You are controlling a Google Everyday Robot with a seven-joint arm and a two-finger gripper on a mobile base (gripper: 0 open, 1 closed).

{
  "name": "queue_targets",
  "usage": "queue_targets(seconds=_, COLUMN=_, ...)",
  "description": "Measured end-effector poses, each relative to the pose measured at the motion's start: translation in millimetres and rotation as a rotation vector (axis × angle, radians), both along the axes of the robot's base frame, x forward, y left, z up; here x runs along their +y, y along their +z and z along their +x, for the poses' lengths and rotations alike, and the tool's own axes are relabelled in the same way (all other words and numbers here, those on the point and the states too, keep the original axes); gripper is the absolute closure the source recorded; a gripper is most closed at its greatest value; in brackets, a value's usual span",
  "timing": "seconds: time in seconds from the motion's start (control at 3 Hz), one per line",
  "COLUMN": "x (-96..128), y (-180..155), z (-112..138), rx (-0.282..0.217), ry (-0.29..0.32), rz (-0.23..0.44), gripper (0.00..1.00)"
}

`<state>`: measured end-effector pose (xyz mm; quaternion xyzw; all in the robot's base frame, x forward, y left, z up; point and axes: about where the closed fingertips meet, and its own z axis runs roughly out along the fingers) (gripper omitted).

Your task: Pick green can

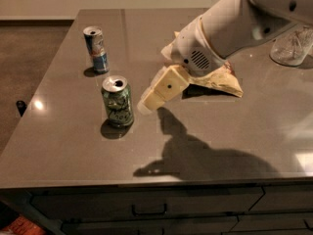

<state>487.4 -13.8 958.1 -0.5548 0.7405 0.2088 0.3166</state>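
Camera view | green can (117,102) upright on tabletop (68,146), left of centre | gripper (146,104) low just right of green can, no contact; open | blue can (96,49) upright behind green can, apart | snack bag (222,81) partly hidden behind arm

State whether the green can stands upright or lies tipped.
Upright: the green can rests on its base, silver top up; gripper beside it.
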Motion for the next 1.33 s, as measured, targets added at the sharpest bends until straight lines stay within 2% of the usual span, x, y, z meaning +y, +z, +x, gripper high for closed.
queue_targets(seconds=0.33, x=40.6, y=-13.7, z=2.3, rx=0.016, ry=0.004, rz=0.071, gripper=0.0)
queue_targets(seconds=0.67, x=62.8, y=-26.0, z=2.8, rx=0.031, ry=0.009, rz=0.105, gripper=0.0)
queue_targets(seconds=1.0, x=87.5, y=-30.8, z=11.1, rx=0.021, ry=0.011, rz=0.138, gripper=0.0)
queue_targets(seconds=1.33, x=103.0, y=-33.8, z=22.1, rx=0.008, ry=0.008, rz=0.159, gripper=0.0)
